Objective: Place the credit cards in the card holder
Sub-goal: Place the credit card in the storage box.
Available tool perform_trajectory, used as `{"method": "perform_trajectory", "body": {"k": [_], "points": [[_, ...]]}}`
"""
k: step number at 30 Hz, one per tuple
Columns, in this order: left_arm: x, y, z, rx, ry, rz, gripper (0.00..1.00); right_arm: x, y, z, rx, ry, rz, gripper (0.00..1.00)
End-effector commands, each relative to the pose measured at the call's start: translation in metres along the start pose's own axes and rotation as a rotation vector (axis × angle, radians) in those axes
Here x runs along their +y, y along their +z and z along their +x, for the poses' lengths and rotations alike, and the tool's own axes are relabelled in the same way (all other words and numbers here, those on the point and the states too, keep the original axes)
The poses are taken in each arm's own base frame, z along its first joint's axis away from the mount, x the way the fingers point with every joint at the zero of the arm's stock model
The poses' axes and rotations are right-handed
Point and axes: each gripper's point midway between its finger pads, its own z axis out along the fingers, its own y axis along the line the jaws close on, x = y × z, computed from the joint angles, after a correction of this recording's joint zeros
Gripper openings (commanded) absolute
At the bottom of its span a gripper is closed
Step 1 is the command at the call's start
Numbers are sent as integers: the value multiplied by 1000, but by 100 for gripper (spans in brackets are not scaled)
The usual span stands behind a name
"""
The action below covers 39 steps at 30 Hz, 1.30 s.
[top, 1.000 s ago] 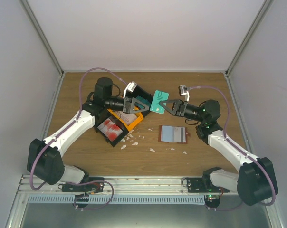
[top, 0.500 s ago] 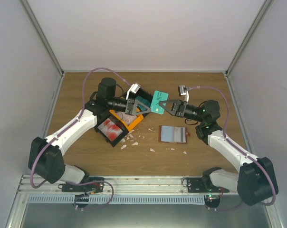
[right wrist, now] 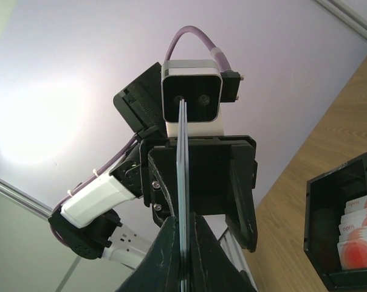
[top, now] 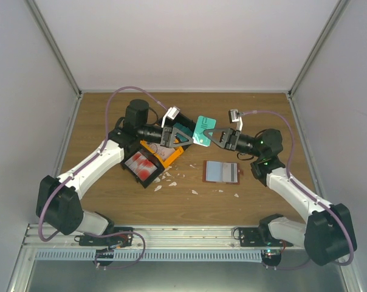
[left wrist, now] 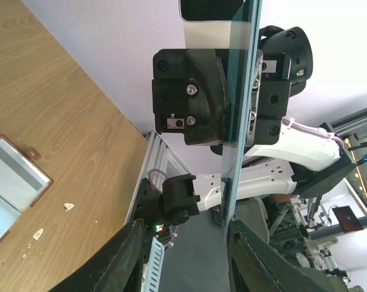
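My right gripper (top: 210, 136) is shut on a teal credit card (top: 203, 130) and holds it up above the table at mid-back. In the right wrist view the card (right wrist: 183, 182) shows edge-on, pinched between the fingers (right wrist: 202, 243). My left gripper (top: 186, 139) faces it, open, with the card's edge (left wrist: 237, 121) between its jaws, close to the right finger (left wrist: 256, 255). The card holder (top: 222, 172) lies open on the table, light blue inside, below the right gripper; it also shows in the left wrist view (left wrist: 10, 182). Red-and-white cards (top: 142, 165) sit in the tray.
A black-and-orange compartment tray (top: 162, 153) lies under my left arm; it also shows in the right wrist view (right wrist: 320, 243). Small white scraps (top: 171, 176) are scattered between the tray and the card holder. Grey walls close in the table on three sides.
My left gripper has moved a little right, closing on the teal card's free edge. The right gripper has kept the card in nearly the same place.
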Motion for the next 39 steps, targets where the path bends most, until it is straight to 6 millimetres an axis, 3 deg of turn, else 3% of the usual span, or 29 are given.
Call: {"method": "perform_trajectory", "body": {"k": [1, 12, 23, 31, 39], "points": [[-11, -2, -10, -22, 42, 2, 39, 18, 0, 6, 17, -74, -41, 1], [-12, -2, -7, 2, 30, 35, 19, 20, 0, 22, 80, -143, -44, 0], [-22, -2, 6, 77, 67, 122, 20, 25, -2, 38, 154, -199, -63, 0], [-27, -3, 10, 95, 87, 152, 32, 36, -5, 45, 179, -228, -97, 1], [-28, 0, 10, 104, 95, 155, 34, 39, -3, 48, 190, -229, -116, 1]]}}
